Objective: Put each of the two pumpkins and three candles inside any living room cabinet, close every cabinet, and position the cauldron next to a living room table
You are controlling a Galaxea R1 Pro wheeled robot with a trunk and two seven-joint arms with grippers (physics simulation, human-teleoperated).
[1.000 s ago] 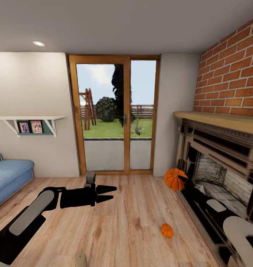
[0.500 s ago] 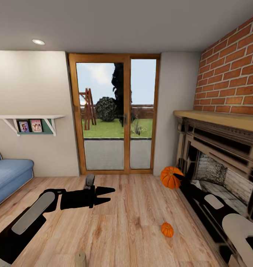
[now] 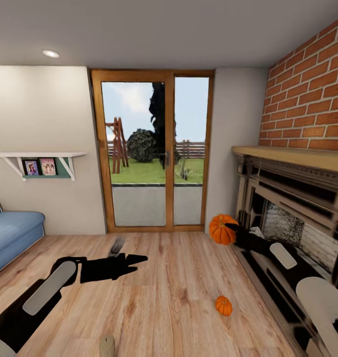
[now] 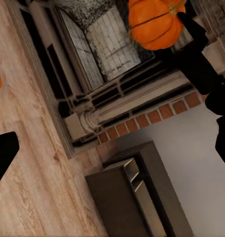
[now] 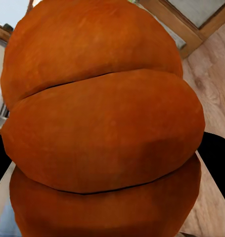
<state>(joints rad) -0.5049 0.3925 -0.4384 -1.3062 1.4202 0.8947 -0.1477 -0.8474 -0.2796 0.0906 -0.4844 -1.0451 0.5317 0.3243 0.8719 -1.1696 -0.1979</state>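
While right arm reaches forward, right pincer [image 3: 230,229] pinching pumpkin [image 3: 220,229], left pincer [image 3: 137,262] spread.

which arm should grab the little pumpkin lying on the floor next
Left. The right gripper is shut on the bigger pumpkin, held up off the floor by the fireplace. The left gripper is empty, well above the floor, and the small pumpkin lies ahead of it.

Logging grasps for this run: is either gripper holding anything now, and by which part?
The right gripper holds the large round orange ribbed pumpkin by its side, off the floor. The left gripper holds nothing.
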